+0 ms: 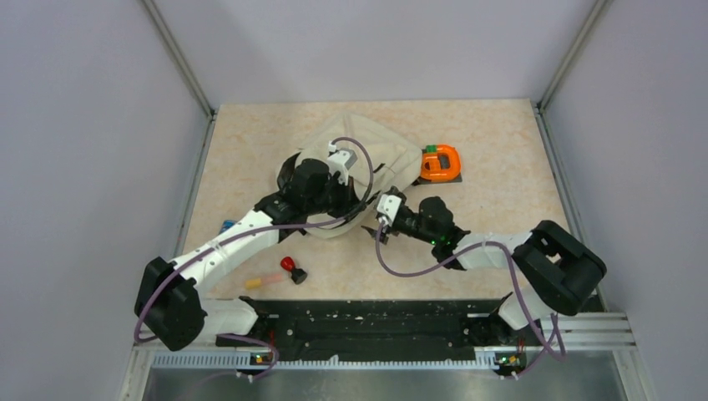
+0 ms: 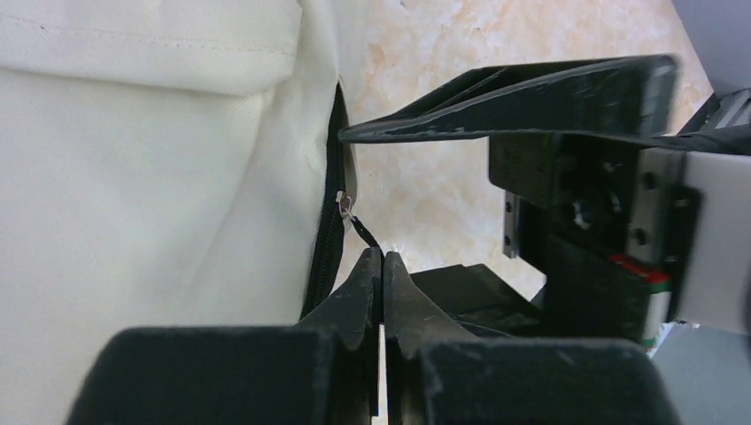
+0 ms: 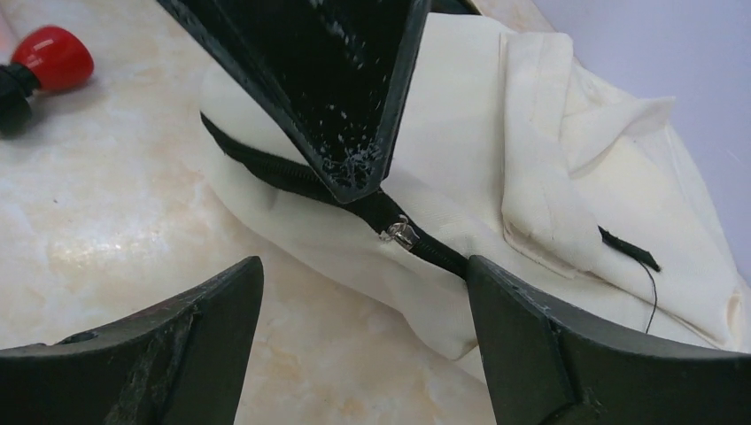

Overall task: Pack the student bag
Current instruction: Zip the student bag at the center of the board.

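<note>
The student bag (image 1: 367,146) is a cream fabric backpack lying flat in the middle of the table. A black zipper (image 3: 266,168) runs along its near edge, with a silver slider (image 3: 400,233) on it. My left gripper (image 2: 383,257) is shut on the black zipper pull (image 2: 361,230) that hangs from the slider (image 2: 344,205). In the top view the left gripper (image 1: 357,209) lies over the bag's near edge. My right gripper (image 3: 363,266) stands open just in front of the slider, nothing between its fingers (image 3: 186,336). Its tips face the left gripper's.
An orange and black object (image 1: 440,162) sits beside the bag's right side. A red-capped black item (image 1: 292,269) and a pale stick (image 1: 263,281) lie near the front left. A small blue thing (image 1: 227,225) shows beside the left arm.
</note>
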`<act>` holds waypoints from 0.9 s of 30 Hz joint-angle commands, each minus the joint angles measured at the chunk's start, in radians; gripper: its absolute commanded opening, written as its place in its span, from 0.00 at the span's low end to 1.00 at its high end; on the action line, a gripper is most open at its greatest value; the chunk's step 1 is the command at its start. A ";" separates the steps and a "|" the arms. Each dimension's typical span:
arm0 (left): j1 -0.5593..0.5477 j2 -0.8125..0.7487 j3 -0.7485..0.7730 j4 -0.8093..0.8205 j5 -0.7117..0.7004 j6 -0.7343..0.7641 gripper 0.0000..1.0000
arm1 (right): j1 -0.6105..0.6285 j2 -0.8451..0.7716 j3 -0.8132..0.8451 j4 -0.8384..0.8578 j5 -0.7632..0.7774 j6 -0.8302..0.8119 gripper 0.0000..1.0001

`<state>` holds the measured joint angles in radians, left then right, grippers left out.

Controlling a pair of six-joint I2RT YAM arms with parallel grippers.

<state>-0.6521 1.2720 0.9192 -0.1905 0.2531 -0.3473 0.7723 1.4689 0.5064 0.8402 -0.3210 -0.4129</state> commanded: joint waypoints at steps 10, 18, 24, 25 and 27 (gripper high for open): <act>0.003 -0.030 0.059 -0.065 0.014 0.056 0.00 | 0.012 0.131 0.116 0.060 0.155 -0.195 0.47; 0.014 -0.063 -0.016 -0.038 -0.192 0.011 0.00 | 0.013 0.106 0.067 0.085 0.250 -0.166 0.00; 0.072 -0.188 -0.158 0.074 -0.311 -0.043 0.00 | 0.013 0.056 -0.056 0.183 0.317 -0.167 0.00; 0.089 -0.207 -0.173 0.086 -0.305 -0.050 0.00 | 0.013 0.049 -0.064 0.181 0.318 -0.167 0.00; 0.126 -0.238 -0.199 0.098 -0.273 -0.054 0.00 | 0.013 0.038 -0.077 0.181 0.339 -0.164 0.00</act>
<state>-0.6174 1.1400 0.7639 -0.1326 0.0738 -0.3882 0.8120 1.5669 0.4778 0.9798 -0.1287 -0.5797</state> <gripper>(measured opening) 0.011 0.020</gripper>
